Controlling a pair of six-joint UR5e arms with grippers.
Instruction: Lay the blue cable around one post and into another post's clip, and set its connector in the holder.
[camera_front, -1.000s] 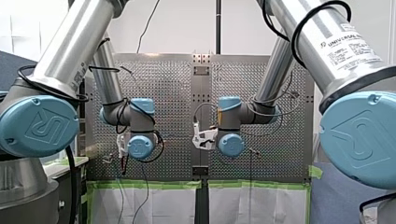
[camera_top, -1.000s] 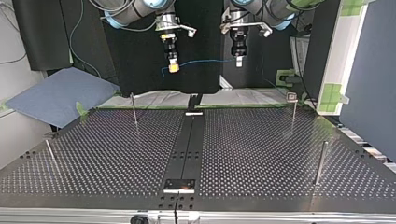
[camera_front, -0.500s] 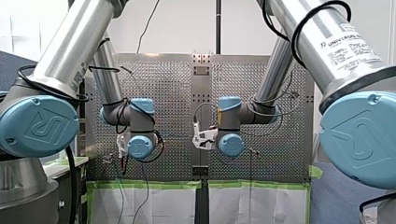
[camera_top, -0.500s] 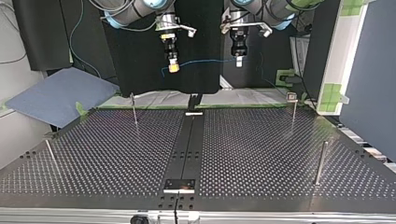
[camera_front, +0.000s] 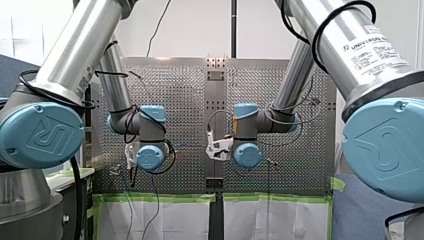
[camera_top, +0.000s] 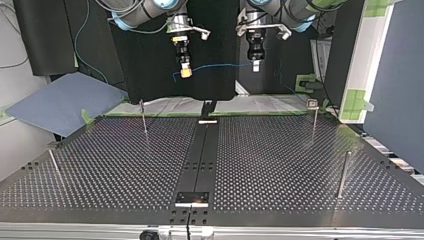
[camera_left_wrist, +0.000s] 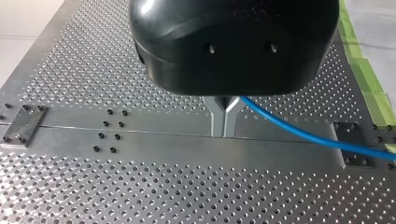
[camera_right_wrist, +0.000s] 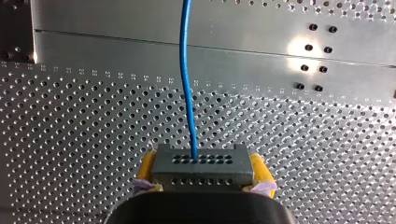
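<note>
In the top view a blue cable (camera_top: 220, 65) stretches between my two grippers, high above the table's far edge. My right gripper (camera_top: 186, 73), with yellow pads, is shut on the cable's grey connector (camera_right_wrist: 201, 169). The cable (camera_right_wrist: 186, 70) leaves the connector and runs straight ahead of this gripper (camera_right_wrist: 202, 157). My left gripper (camera_top: 255, 65) has its metal fingers (camera_left_wrist: 217, 122) pinched together on the cable (camera_left_wrist: 303, 135), which trails off to one side of that gripper (camera_left_wrist: 224, 132). In the front view both grippers are hidden behind the wrists.
Thin posts stand on the perforated table (camera_top: 280, 165): two at the far side (camera_top: 143, 117) (camera_top: 314, 120), one nearer at the top view's right (camera_top: 342, 175), another at its left (camera_top: 54, 167). A flat bolted plate lies on the central strip near that view's bottom.
</note>
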